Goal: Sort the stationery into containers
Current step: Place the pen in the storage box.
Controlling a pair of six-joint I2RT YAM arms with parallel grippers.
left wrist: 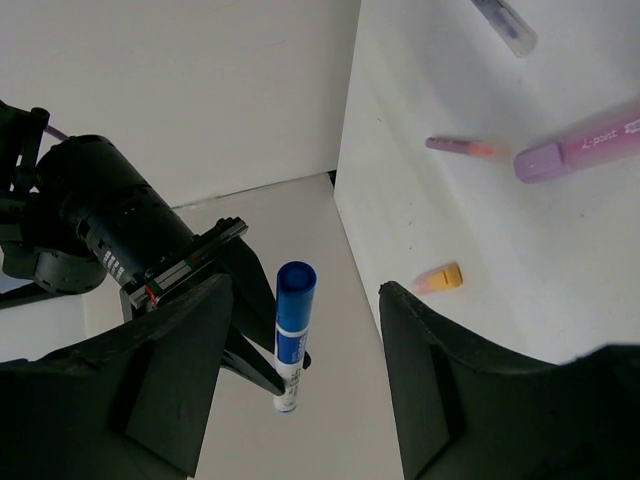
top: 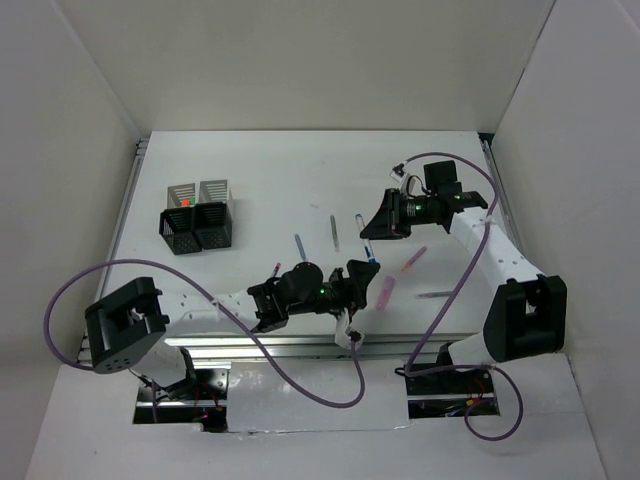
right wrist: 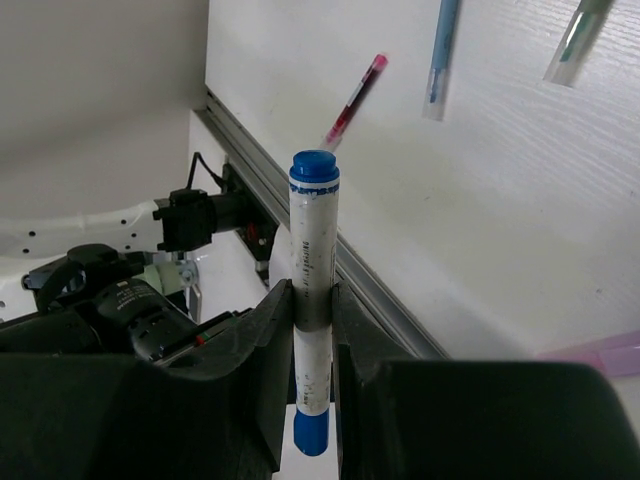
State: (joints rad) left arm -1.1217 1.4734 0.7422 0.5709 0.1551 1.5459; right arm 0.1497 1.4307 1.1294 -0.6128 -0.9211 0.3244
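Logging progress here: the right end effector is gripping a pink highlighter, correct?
No. The right end effector is gripping a white marker with a blue cap, not a pink one; the right wrist view shows it.

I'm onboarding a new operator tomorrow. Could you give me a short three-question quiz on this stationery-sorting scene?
1. True or false: the right tool grips a blue-capped white marker.
2. The left tool is: A open; B clamped shut; C out of every view.
3. How many mesh cups stand in the cluster?

Key: 1 true; 2 A; 3 four.
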